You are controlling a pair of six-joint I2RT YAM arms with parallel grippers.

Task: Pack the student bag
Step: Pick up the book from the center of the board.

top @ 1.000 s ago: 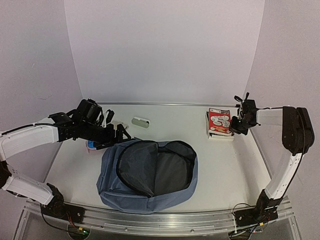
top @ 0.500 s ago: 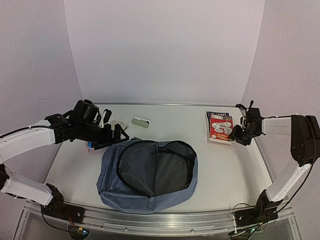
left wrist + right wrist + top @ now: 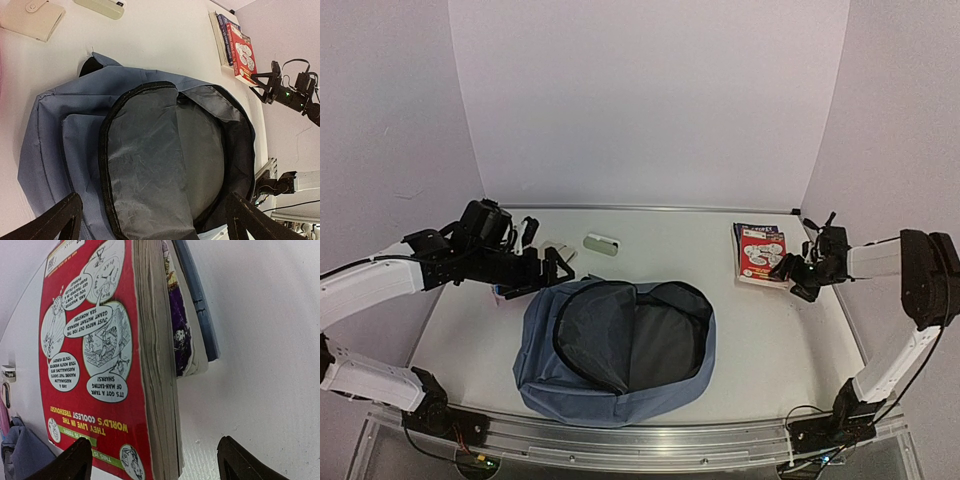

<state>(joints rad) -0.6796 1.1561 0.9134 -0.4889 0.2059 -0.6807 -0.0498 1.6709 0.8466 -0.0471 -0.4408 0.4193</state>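
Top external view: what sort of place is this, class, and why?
Likely a robot lab booth: plain pale walls around a white table, left arm and right arm bolted to a metal rail, student bag laid out.

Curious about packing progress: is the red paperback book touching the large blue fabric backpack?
Apart. The top view shows bare white table between the red paperback book and the blue fabric backpack.
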